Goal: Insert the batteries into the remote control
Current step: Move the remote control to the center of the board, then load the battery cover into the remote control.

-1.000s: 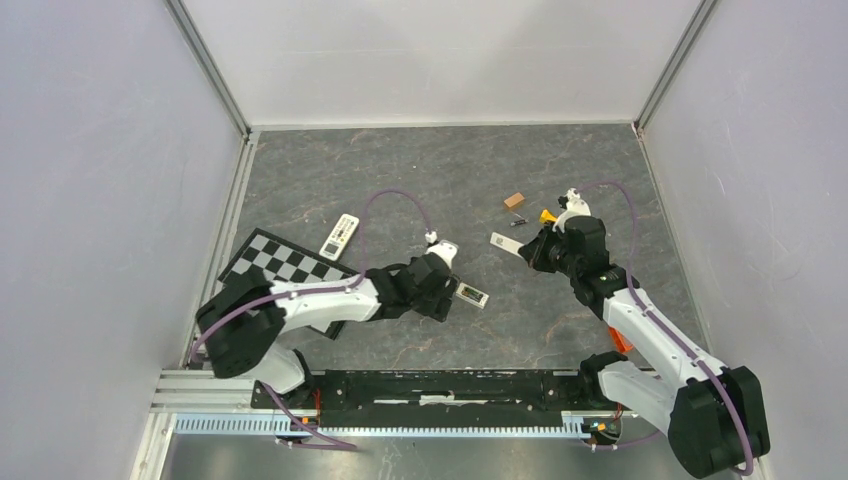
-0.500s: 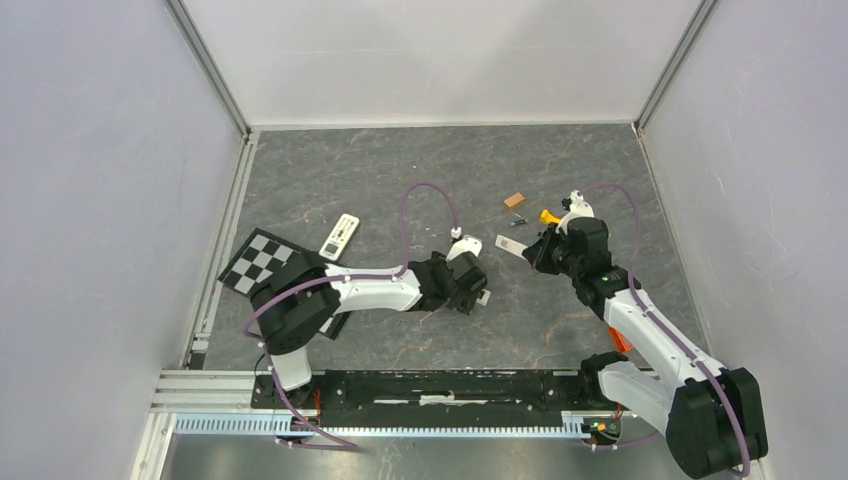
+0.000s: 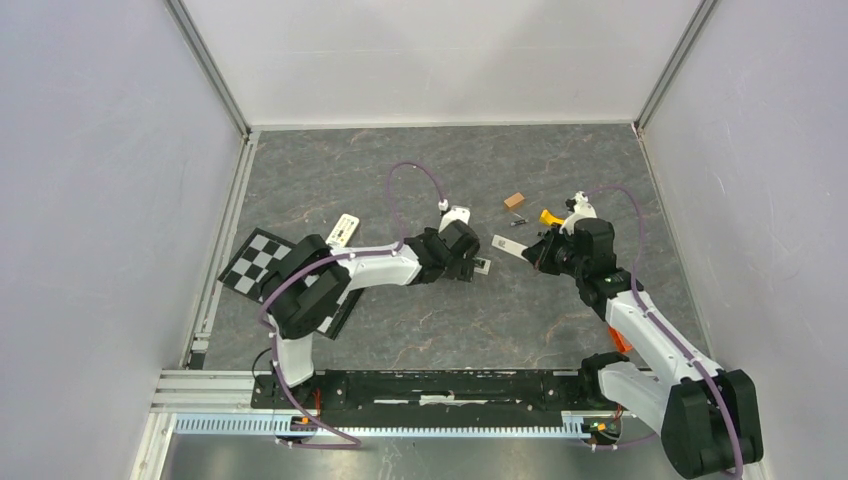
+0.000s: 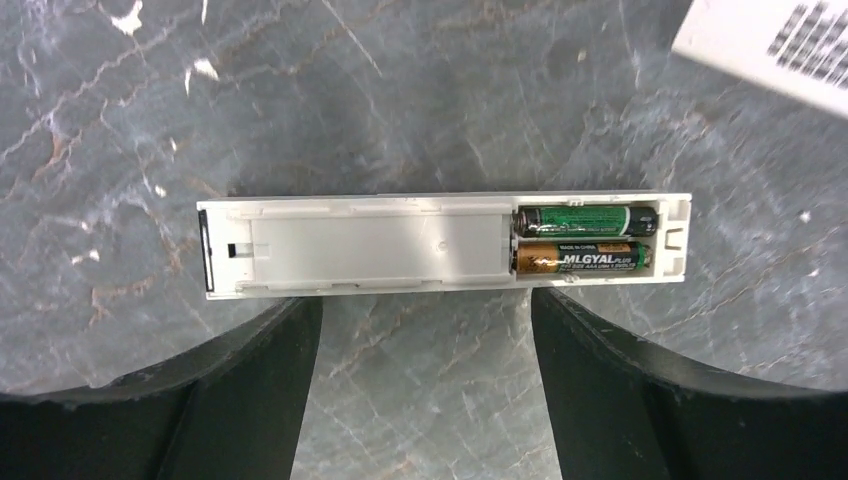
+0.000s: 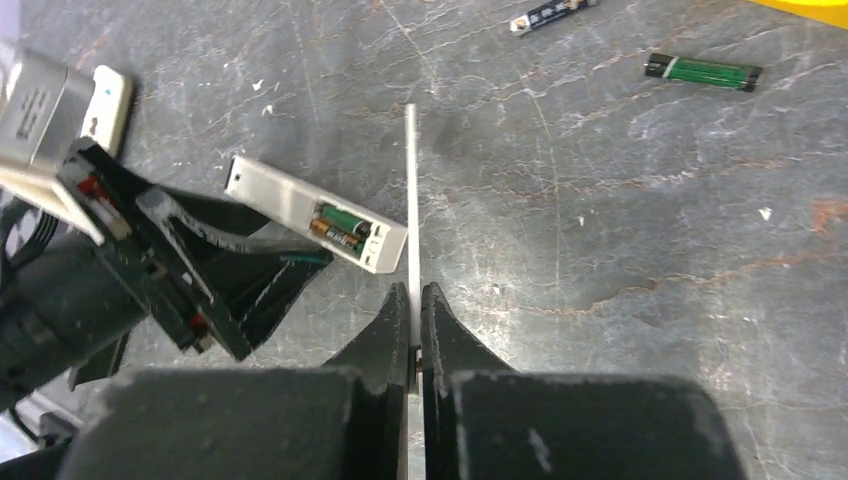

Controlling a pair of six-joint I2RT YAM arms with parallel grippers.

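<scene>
The remote control [image 4: 360, 245] lies back up on the grey table, with a green battery [image 4: 585, 218] and a gold-brown battery [image 4: 580, 257] side by side in its open recess. My left gripper [image 4: 425, 300] is open, its fingers just short of the remote's near edge. In the top view the remote [image 3: 481, 266] lies at the left gripper [image 3: 470, 262]. My right gripper [image 5: 412, 290] is shut on a thin white cover plate [image 5: 410, 180], seen edge-on, just right of the remote [image 5: 290, 198]. A loose green battery [image 5: 703, 70] lies farther off.
A longer white bar remote [image 3: 340, 231] and a checkerboard [image 3: 262, 262] lie to the left. A brown block [image 3: 515, 200], a yellow piece [image 3: 547, 215] and a small dark cylinder [image 5: 550, 14] lie behind the right gripper [image 3: 540, 252]. White walls enclose the table.
The left arm has swung away from the bases and the remote has shifted with it toward the cover plate. The right gripper keeps its hold and has barely moved.
</scene>
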